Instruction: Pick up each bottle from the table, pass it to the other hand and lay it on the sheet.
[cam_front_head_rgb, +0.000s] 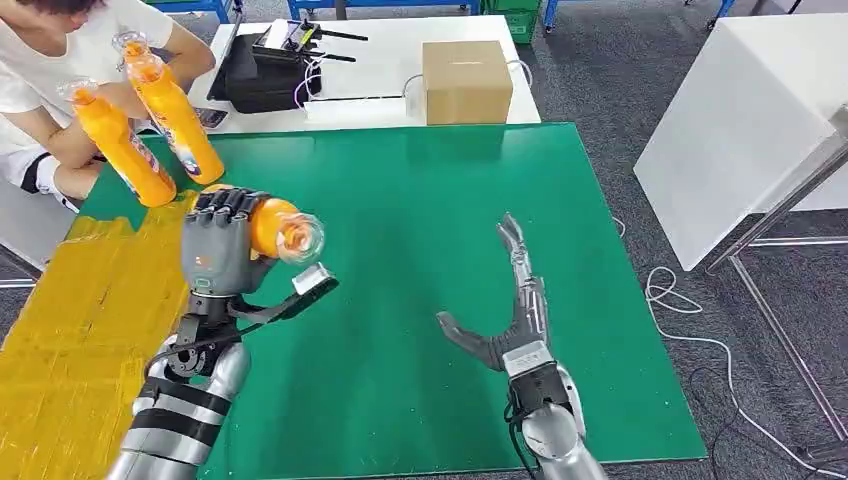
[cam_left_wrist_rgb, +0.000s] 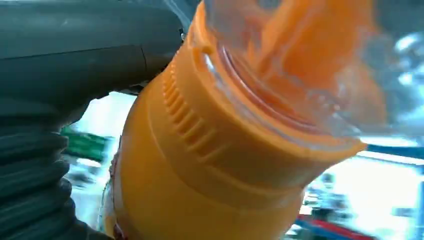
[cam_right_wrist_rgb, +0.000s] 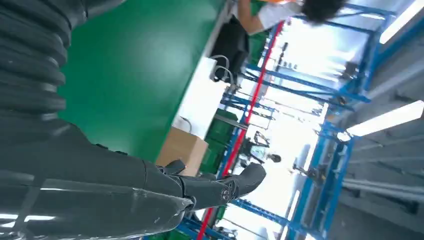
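Left hand (cam_front_head_rgb: 222, 245) grips orange bottle (cam_front_head_rgb: 280, 227) | right hand (cam_front_head_rgb: 505, 315) spread, holding nothing, over green table (cam_front_head_rgb: 420, 200)

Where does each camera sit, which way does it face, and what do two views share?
Head view: high on the robot, facing forward and down at the green table; both arms show, the left hand holding an orange bottle, the right hand open.
Left wrist view: behind the left hand, facing the bottle's cap end; grey cover and thumb show.
Right wrist view: behind the right hand, facing across the table towards the box and blue shelves.
Shared: head and right wrist views both show the table, box and person.
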